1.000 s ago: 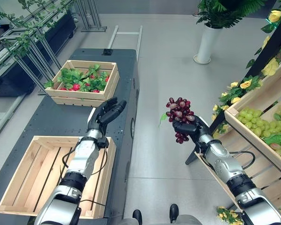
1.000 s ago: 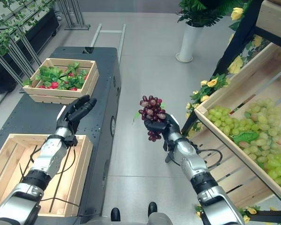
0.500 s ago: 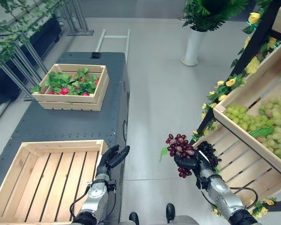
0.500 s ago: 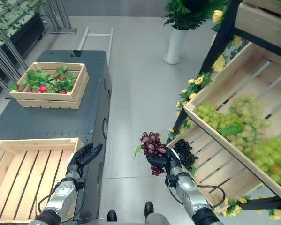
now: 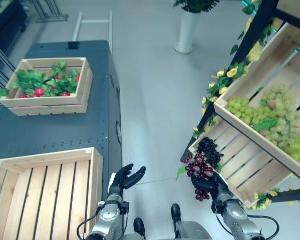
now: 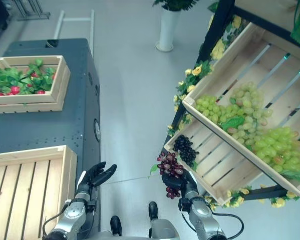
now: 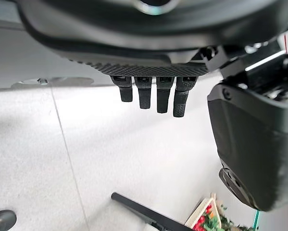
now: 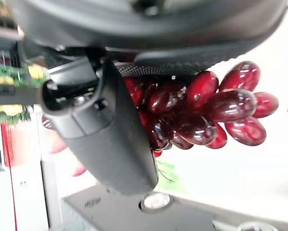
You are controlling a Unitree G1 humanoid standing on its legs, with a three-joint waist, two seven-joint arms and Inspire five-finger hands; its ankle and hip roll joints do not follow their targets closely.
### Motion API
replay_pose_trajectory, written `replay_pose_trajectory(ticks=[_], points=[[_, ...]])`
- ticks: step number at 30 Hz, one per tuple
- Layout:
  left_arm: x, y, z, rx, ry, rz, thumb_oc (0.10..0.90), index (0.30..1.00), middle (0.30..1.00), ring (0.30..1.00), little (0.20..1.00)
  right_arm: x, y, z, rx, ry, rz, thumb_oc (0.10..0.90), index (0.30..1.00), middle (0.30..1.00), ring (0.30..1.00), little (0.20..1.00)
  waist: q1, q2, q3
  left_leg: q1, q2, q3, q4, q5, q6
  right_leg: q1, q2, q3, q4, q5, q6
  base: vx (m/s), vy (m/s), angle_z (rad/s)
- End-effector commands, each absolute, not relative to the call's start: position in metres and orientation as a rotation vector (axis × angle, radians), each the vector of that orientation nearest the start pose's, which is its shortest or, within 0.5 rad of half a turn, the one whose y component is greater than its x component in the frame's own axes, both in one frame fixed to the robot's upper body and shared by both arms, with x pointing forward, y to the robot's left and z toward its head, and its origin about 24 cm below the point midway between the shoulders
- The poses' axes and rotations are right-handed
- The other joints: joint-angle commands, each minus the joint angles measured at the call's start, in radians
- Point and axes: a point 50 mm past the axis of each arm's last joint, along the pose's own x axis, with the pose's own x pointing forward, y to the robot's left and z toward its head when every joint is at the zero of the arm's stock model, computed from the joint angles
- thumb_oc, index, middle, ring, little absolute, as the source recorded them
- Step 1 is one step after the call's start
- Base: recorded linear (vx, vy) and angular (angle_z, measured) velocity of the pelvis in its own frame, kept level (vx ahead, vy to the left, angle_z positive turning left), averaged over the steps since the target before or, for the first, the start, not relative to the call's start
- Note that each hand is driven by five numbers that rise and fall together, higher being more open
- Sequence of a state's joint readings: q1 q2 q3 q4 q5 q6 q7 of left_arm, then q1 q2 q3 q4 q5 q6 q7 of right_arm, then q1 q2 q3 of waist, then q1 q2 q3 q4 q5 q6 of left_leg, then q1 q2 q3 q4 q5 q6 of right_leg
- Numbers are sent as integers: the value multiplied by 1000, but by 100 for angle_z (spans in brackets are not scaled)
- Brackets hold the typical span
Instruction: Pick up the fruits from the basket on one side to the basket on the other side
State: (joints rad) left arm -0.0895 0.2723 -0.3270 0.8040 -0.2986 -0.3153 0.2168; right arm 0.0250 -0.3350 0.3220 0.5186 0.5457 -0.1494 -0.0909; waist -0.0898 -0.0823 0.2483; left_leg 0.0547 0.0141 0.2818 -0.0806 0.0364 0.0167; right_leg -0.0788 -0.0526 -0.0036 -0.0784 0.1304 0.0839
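Grey floor (image 5: 150, 100), dark table (image 5: 54, 125), right hand (image 5: 210, 183) clutching red grapes (image 5: 199, 167), left hand (image 5: 123, 178) relaxed, empty

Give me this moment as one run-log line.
right hand: shut on red grapes, over floor beside shelf crate | left hand: open, holds nothing | near crate: no fruit

Mock fruit shop, slanted grape crates (image 5: 270, 115)
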Motion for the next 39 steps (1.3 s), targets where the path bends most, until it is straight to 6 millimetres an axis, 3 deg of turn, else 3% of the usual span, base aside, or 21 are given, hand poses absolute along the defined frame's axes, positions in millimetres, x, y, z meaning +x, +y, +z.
replay_pose_trajectory(ticks=[1, 5, 13, 16, 24, 27, 35, 36, 39], points=[[276, 168, -29, 114, 153, 46, 800, 900, 900, 900, 900, 266, -193, -1, 101, 90, -55, 400, 300, 300, 300, 300, -15, 30, 94, -50, -27, -29, 105, -111, 24, 5, 45, -34, 108, -97, -20, -204, -3, -14], [291, 153, -14, 101, 105, 39, 800, 900, 900, 900, 900, 279, -206, 15, 95, 23, -113, 400, 300, 300, 300, 300, -27, 18, 177, -129, -10, -17, 255, -158, 26, -53, 38, -65, 225, -133, -32, -143, -3, -7], [300, 143, -4, 114, 63, 5, 800, 900, 900, 900, 900, 295, -238, 47, 87, -92, -274, 400, 300, 300, 300, 300, -30, 12, 268, -278, -10, -12, 463, -229, 35, -200, 29, -100, 413, -190, -50, -117, 6, 5], [300, 140, 1, 91, 18, -23, 800, 900, 900, 900, 900, 298, -248, 60, 89, -143, -341, 400, 300, 300, 300, 300, -28, 13, 272, -339, -13, -25, 515, -244, 34, -256, 31, -105, 458, -202, -57, -53, 0, 5], [308, 125, 43, 72, -204, -149, 800, 900, 900, 900, 900, 306, -276, 104, -1, -298, -484, 400, 300, 300, 300, 300, -41, 20, 272, -480, -4, -40, 662, -315, 32, -393, 39, -109, 606, -275, -76, -9, 20, 1], [316, 119, 62, 73, -259, -178, 800, 900, 900, 900, 900, 311, -298, 129, -55, -351, -547, 400, 300, 300, 300, 300, -41, 17, 272, -562, 0, -50, 740, -322, 42, -465, 38, -112, 681, -282, -94, -61, -15, 2], [317, 115, 69, 45, -271, -218, 800, 900, 900, 900, 900, 316, -328, 170, -184, -393, -641, 400, 300, 300, 300, 300, -26, 12, 272, -665, -1, -90, 868, -360, 54, -551, 45, -112, 784, -303, -109, -3, -24, -3], [316, 117, 68, 50, -264, -232, 800, 900, 900, 900, 900, 317, -341, 181, -214, -378, -677, 400, 300, 300, 300, 300, -13, 11, 272, -697, -3, -107, 911, -372, 59, -574, 45, -118, 816, -309, -114, 10, -76, 0], [315, 119, 67, 60, -256, -247, 800, 900, 900, 900, 900, 316, -353, 189, -233, -366, -722, 400, 300, 300, 300, 300, 0, 12, 272, -724, -5, -119, 942, -380, 63, -595, 44, -126, 845, -317, -118, 16, -88, 2]])
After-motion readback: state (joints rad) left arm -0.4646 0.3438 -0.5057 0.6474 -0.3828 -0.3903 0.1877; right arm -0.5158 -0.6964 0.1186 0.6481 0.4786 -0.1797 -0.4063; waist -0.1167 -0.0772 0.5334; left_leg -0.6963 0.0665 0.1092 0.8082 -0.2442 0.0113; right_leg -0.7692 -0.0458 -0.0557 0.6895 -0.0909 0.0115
